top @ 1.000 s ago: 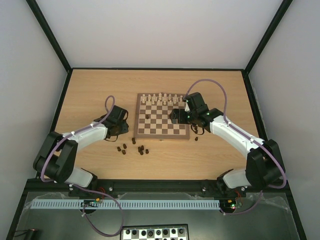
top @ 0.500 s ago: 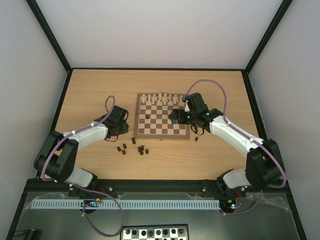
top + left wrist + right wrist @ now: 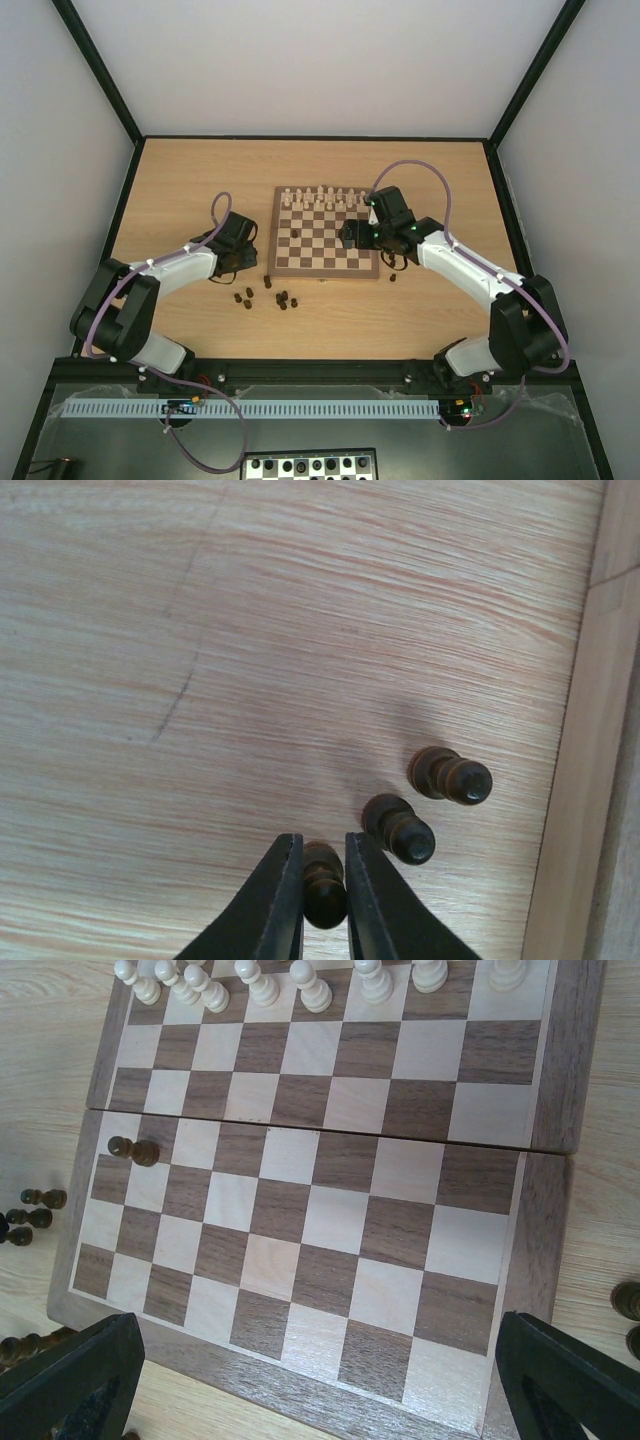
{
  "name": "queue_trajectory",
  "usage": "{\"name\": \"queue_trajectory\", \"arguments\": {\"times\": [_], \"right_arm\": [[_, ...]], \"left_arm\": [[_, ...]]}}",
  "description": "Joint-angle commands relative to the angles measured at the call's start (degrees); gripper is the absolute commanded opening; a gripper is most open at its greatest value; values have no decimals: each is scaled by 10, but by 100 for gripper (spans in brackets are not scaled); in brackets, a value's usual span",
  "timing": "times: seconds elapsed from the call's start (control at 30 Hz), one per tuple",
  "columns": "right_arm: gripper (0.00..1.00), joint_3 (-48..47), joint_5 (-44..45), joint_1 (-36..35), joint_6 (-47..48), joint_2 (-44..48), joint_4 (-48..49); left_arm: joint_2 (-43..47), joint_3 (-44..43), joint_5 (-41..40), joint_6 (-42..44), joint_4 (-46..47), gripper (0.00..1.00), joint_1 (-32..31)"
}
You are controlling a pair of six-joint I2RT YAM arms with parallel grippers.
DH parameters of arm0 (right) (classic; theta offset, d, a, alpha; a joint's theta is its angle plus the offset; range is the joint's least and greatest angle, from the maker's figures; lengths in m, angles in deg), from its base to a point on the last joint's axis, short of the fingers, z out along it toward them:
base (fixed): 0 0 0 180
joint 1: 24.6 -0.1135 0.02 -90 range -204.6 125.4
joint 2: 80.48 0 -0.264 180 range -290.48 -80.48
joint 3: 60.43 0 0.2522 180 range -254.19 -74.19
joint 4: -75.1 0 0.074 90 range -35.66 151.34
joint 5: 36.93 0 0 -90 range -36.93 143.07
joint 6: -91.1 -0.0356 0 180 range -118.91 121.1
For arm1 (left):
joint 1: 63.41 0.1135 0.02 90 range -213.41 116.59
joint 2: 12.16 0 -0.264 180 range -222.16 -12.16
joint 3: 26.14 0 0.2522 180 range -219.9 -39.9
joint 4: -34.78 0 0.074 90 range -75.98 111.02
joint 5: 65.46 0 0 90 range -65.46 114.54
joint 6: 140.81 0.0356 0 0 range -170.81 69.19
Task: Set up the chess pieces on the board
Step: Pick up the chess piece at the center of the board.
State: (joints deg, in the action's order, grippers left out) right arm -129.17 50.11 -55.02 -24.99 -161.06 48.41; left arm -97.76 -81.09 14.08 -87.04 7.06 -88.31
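**Left gripper (image 3: 322, 885) nips a dark pawn (image 3: 325, 900) beside the board (image 3: 565, 1060)**

The left arm is low over the table (image 3: 200, 630), near the board's left border. Its two black fingers are pressed together on the dark pawn, which sits squeezed between the tips. Two more dark pawns (image 3: 400, 827) rest on the wood just beside it, closer to the border; I cannot tell from here whether they stand or lie.

Other dark chess pieces (image 3: 283, 298) are scattered on the table in front of the board's near left corner. One more (image 3: 393, 278) sits off its near right corner.

The right gripper (image 3: 350, 234) hangs over the right half of the board with its fingers spread wide and nothing between them. One dark piece (image 3: 133, 1149) stands upright on a square by the board's left edge. Pale chessmen (image 3: 315, 990) stand along the far row.
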Motion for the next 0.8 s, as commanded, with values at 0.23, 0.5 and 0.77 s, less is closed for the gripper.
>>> {"name": "queue_trajectory", "arguments": {"times": [0.23, 0.5, 0.77], "right_arm": [[97, 6, -1, -4, 3, -11, -2], [97, 6, -5, -4, 2, -12, 0], [97, 6, -5, -4, 2, -10, 1]], "left_arm": [[9, -5, 8, 5, -21, 5, -3], [93, -48, -3, 12, -104, 6, -3], [83, -131, 13, 33, -129, 7, -14]]}}
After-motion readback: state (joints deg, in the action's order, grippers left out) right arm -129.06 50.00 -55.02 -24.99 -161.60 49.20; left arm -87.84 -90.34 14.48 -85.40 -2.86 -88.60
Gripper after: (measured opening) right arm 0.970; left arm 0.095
